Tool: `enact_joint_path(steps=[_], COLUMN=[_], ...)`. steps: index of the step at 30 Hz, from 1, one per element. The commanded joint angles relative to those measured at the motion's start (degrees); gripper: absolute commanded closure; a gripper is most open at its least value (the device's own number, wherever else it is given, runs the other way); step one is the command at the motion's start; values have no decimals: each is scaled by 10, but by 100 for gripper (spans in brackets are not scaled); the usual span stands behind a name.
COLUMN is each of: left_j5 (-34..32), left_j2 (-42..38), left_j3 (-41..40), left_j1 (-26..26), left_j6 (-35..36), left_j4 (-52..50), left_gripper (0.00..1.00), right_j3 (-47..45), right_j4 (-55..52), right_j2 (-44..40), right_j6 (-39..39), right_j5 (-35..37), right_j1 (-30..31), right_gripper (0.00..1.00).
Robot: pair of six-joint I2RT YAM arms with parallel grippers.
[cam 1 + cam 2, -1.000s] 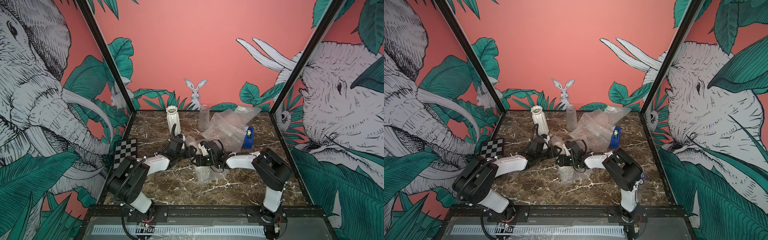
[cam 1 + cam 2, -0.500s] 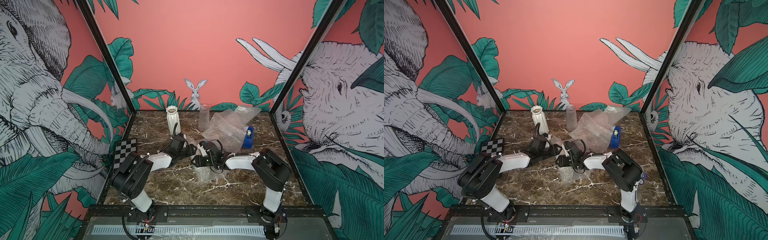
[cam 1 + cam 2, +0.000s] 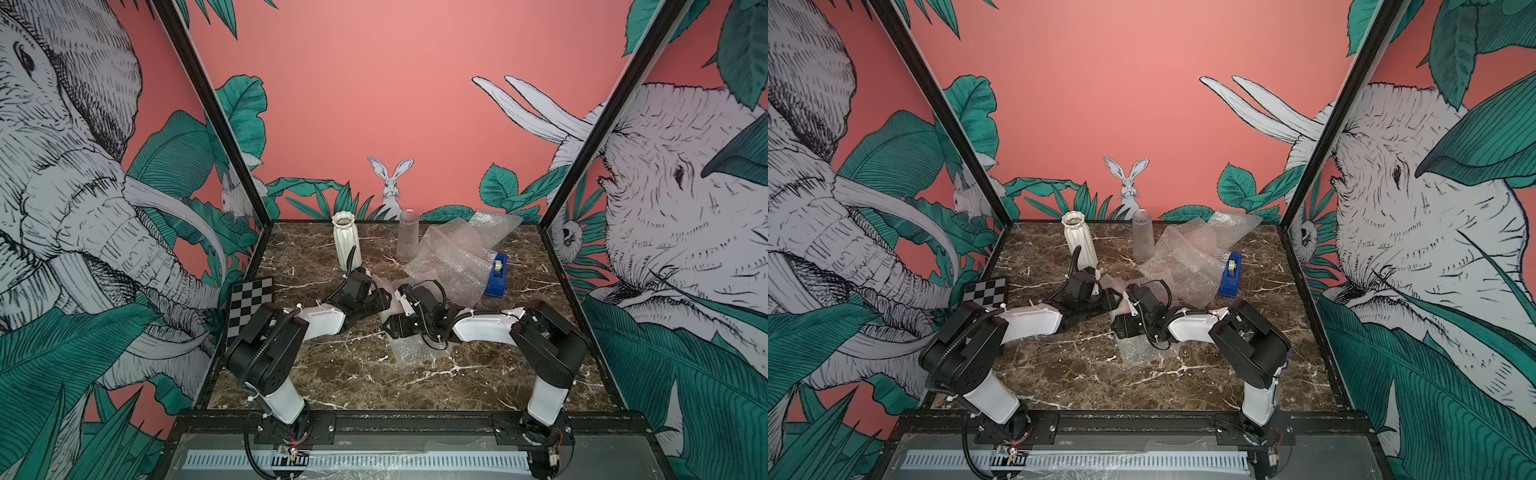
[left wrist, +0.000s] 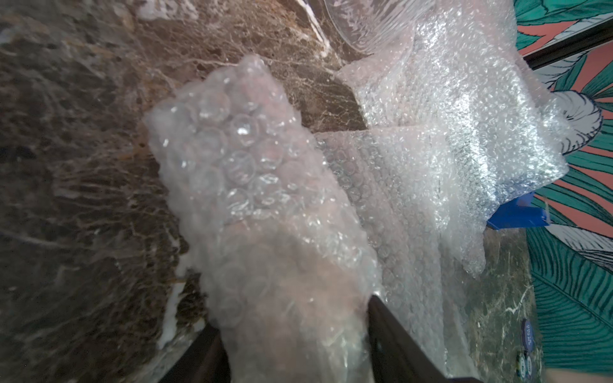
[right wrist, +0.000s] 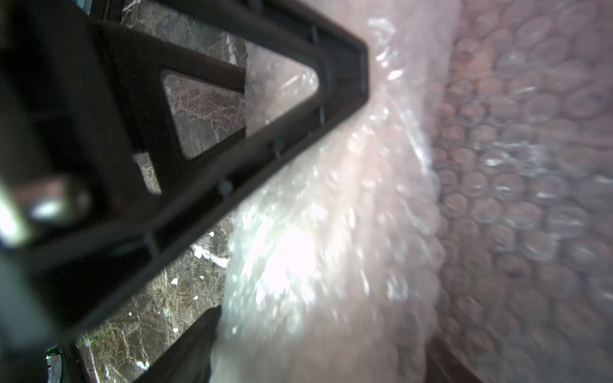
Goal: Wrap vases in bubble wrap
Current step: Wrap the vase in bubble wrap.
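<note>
**A:** Left claw?

**B:** Narrowed onto a wrapped bundle, with a dark finger against each side. The bundle is rolled bubble wrap, pale inside. Contents unreadable through the bubbles.

**A:** Where is it?

**B:** Mid-bench, between the two arms, low over the marble. Cannot tell whether it touches the surface.

**A:** Right claw?

**B:** Fingers wide, one on each side of that bundle. The wrist view is blurred, so I cannot tell whether they press it.

**A:** The vases?

**B:** Tall white vase upright at the back, left of centre. Glass vase upright to its right, the two apart. Loose bubble wrap sheets heaped touching the glass vase, one edge over the blue tape dispenser.

**A:** Anything else?

**B:** Checkerboard card at the bench's left edge.
</note>
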Motion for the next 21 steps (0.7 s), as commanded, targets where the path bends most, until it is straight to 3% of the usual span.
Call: enact_joint_path(steps=[1, 10, 21], left_j5=[-44, -46, -47], left_j2=[16, 18, 18], left_j3=[-8, -9, -11], left_j1=[5, 5, 5], left_j6=[10, 7, 4], left_j4=[-56, -55, -56], left_gripper=[40, 39, 38], right_j3=[-10, 23, 68], right_j4=[-48, -148, -155], right_j2=[-51, -103, -27], right_j6=[-24, -82, -63], right_j5=[50, 190, 213], right_j1=[5, 68, 92], right_gripper=[19, 17, 26])
